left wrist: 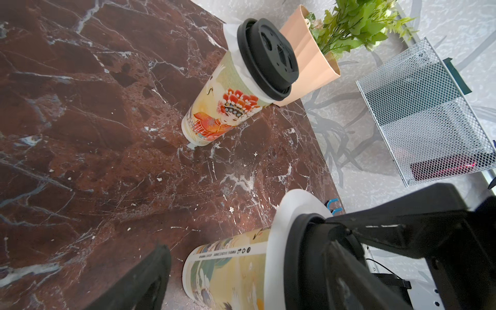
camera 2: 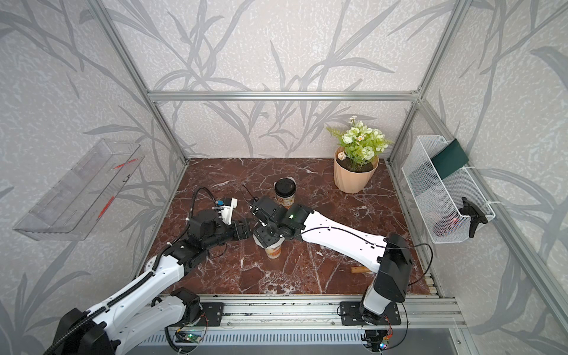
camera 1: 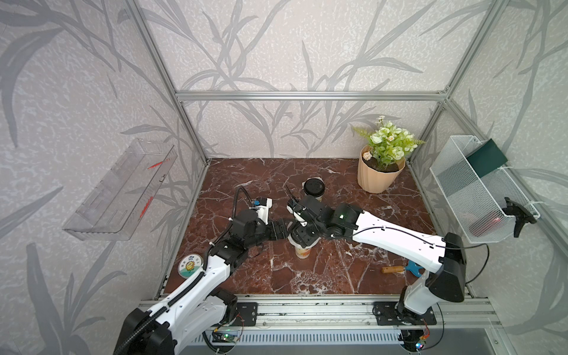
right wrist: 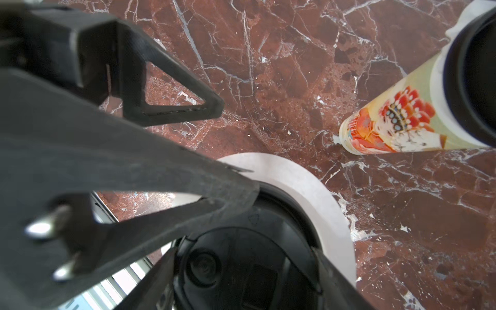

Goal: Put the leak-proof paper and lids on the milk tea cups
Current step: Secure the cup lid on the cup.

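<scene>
Clearly, only the wrist views showed the paper (right wrist: 319, 204) lying on the near cup (left wrist: 228, 276) under a lid (right wrist: 241, 268), which the right gripper (camera 1: 302, 237) pinched; the top views mostly hid it. The left gripper (camera 1: 284, 230) stood spread beside the cup. The cup's small print was unreadable.

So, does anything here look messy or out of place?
On the far cup, the paper sticks out crumpled and lopsided under the black lid; on the near cup the disc lies flat.

Bright even light, blurred close foregrounds
</scene>
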Available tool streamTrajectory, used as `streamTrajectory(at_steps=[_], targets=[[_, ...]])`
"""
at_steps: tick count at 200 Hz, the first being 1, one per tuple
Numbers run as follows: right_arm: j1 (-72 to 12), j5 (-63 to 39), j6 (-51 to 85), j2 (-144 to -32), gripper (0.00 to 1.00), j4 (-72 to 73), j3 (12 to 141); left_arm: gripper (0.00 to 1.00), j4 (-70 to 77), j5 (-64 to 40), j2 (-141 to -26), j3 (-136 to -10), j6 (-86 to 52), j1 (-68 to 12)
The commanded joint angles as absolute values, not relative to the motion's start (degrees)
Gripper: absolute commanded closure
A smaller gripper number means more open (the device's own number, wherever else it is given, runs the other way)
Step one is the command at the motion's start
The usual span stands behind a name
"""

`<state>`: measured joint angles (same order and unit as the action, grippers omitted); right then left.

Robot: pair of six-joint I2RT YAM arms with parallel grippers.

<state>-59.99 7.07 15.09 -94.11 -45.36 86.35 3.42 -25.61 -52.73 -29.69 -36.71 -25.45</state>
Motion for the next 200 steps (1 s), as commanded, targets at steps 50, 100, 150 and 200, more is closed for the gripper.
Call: streamTrajectory(at_steps=[50,100,150,200], targets=[[-59.9,8.8,14.2,-95.5,0.3,-47.7,87.8,0.1,2.8,-27.6,-54.8,-32.0,-33.6,-25.7],[-59.7,9.8,14.2,-94.4,0.26,-47.0,87.1,0.13,-0.1,-29.4,-58.0,-34.0,-31.6,-25.9],[-57.4,8.2,15.3,-92.5,0.24,-43.8,83.6,0.15,-2.8,-27.8,-57.6,-33.2,-29.7,-26.1],[-54.2,1.6,17.9,-87.0,0.22,-35.7,75.6,0.19,-4.4,-26.5,-58.2,-33.0,-27.7,-26.5]])
